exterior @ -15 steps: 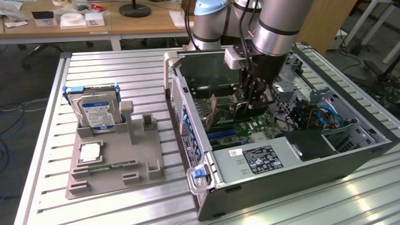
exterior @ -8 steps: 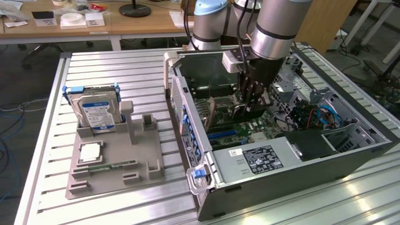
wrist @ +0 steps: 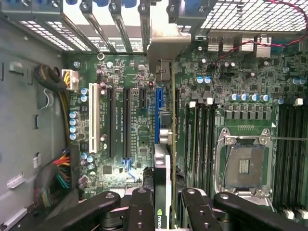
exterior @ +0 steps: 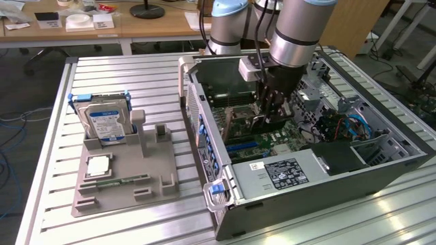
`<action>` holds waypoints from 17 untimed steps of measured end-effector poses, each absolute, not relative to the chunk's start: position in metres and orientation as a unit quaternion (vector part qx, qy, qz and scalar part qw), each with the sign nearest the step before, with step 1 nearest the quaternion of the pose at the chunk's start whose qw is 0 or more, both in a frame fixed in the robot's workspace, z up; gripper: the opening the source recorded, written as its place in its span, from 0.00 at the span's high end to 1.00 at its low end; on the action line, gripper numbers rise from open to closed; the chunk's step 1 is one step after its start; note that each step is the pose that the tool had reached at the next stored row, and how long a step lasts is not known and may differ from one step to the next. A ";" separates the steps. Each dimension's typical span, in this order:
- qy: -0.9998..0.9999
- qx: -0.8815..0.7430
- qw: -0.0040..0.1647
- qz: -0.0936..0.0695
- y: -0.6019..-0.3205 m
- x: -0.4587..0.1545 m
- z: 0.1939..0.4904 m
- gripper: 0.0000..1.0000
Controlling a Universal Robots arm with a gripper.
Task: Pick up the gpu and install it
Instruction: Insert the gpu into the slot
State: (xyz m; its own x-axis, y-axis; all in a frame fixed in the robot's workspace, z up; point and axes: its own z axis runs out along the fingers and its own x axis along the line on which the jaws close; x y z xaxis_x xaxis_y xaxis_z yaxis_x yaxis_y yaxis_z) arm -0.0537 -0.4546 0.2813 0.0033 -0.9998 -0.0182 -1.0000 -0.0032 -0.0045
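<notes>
Right, pincer (wrist: 166, 208) part-closed on the gpu (wrist: 162, 183), card edge-on over the blue slot (wrist: 159, 103) inside the case (exterior: 307, 209).
Likely light, stiff, fragile: grip the bare top edge, spare chips and contacts.

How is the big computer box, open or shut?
Open: the computer case lies with its upper side uncovered, the green motherboard showing inside.

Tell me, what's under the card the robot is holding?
Under the gpu, held edge-on by the gripper, lies the green motherboard with a blue slot. The card hides the board directly beneath it.
</notes>
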 end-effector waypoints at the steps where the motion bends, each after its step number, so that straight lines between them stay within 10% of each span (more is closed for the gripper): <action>1: 0.706 -0.708 0.008 0.005 -0.455 -0.054 0.280 0.73; 17: 0.706 -0.708 0.008 0.005 -0.455 -0.061 0.268 0.73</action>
State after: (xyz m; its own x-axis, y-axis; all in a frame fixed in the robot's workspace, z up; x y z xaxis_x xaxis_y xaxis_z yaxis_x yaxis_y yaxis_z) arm -0.0606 -0.4546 0.2677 0.0034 -0.9998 -0.0180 -1.0000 -0.0033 -0.0044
